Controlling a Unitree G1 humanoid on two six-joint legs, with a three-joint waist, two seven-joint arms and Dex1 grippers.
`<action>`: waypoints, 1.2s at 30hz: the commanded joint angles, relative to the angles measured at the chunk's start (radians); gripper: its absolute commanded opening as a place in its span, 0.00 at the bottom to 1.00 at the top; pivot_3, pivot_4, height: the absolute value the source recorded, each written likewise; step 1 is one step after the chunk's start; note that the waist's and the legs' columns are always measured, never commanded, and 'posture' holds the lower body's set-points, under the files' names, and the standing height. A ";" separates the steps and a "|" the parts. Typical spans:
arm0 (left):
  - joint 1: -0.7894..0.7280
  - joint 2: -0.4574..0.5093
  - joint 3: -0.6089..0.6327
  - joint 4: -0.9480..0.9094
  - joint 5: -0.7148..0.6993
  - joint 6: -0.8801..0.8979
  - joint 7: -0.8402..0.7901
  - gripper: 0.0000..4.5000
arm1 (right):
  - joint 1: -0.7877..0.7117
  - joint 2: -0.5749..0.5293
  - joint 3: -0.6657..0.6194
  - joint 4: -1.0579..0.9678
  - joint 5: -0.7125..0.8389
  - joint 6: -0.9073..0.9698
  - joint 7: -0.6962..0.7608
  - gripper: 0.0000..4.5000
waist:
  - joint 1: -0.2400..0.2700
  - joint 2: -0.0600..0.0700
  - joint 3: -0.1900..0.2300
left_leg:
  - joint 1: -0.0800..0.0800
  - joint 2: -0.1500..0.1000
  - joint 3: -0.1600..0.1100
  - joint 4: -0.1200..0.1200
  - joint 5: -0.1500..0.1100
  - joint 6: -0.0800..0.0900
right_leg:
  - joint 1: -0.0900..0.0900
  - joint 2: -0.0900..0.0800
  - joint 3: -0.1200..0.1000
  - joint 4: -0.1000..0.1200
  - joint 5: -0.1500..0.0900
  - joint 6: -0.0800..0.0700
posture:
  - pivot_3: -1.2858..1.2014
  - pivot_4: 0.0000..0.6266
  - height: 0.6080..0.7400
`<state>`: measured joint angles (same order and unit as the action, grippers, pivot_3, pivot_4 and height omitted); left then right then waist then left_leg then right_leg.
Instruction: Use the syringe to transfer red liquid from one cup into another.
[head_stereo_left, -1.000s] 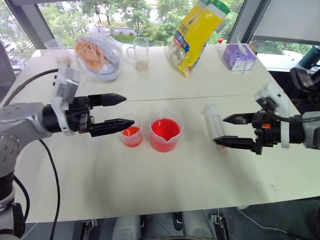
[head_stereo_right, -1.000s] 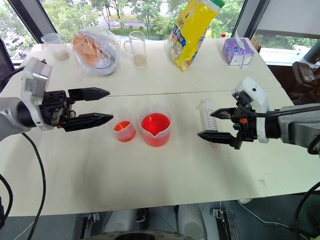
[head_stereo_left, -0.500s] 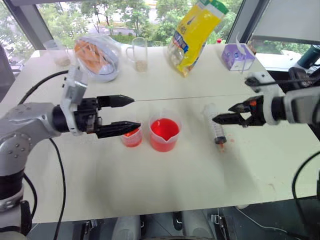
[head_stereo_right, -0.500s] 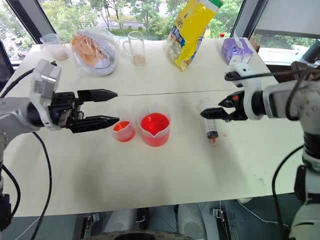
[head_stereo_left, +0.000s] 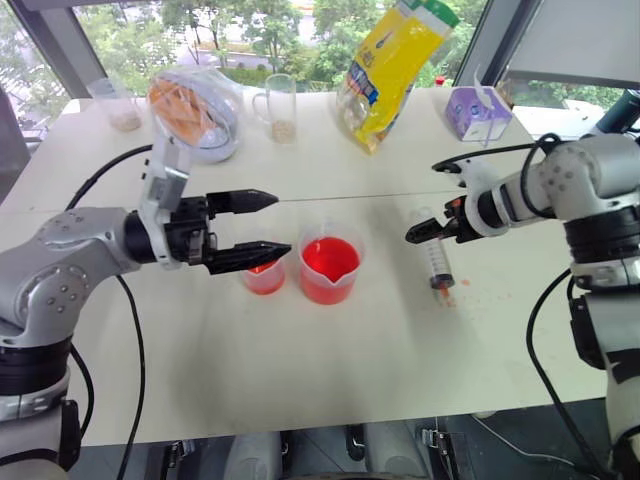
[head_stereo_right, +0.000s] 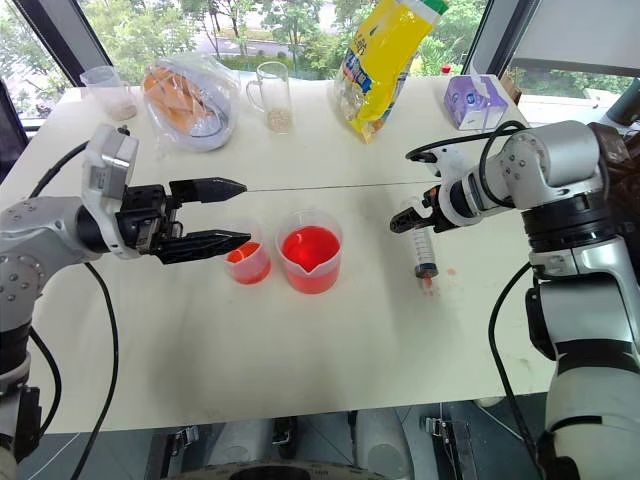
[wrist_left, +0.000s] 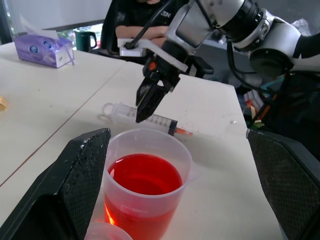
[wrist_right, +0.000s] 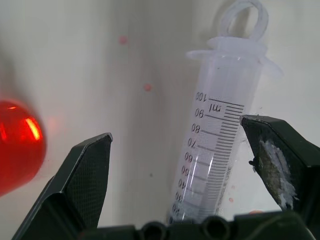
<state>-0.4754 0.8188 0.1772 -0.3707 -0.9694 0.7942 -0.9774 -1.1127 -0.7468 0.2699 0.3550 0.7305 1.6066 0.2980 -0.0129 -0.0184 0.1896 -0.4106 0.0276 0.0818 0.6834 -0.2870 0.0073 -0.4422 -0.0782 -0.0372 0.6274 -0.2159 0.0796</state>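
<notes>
We've got the right end effector (wrist_right: 177, 170) spread, straddling the syringe (head_stereo_left: 436, 258), which lies flat, plunger toward the tabletop's far edge.

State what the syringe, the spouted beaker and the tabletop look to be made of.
Syringe: clear, glossy plastic, likely; printed black marks show through its barrel.
Beaker: translucent, slightly frosted plastic, likely; the red liquid glows through its thin wall.
Tabletop: smooth matte white, maybe laminate.
</notes>
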 joint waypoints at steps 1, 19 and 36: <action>0.011 -0.007 0.027 -0.046 0.003 -0.029 0.013 1.00 | -0.020 0.021 0.043 0.037 -0.085 -0.033 0.044 0.99 | 0.000 0.000 0.000 | 0.000 0.000 0.000 0.000 0.000 0.000 | 0.000 0.000 0.000 0.000 0.000 0.000 | 0.52 0.24 1.00; 0.020 -0.017 0.037 -0.079 -0.011 -0.036 0.079 1.00 | -0.018 0.082 0.153 0.148 -0.355 -0.165 0.305 0.30 | -0.006 -0.002 -0.001 | 0.002 0.001 0.000 0.000 0.000 0.000 | 0.001 0.001 0.000 0.002 0.000 0.000 | 0.52 0.24 1.00; -0.140 0.043 0.041 0.056 0.006 -0.019 -0.002 1.00 | 0.130 0.250 -0.547 -0.661 0.025 -0.565 0.379 0.30 | -0.001 0.000 0.000 | 0.001 0.001 -0.001 0.000 0.000 -0.001 | 0.000 0.001 -0.002 0.002 0.000 0.001 | 0.52 0.24 1.00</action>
<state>-0.5806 0.8416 0.2078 -0.3192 -0.9690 0.7782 -0.9610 -1.0010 -0.5363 -0.2079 -0.2395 0.6978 1.1090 0.6957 -0.0134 -0.0181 0.1899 -0.4100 0.0287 0.0806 0.6832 -0.2866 0.0065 -0.4421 -0.0773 -0.0392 0.6296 -0.2157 0.0803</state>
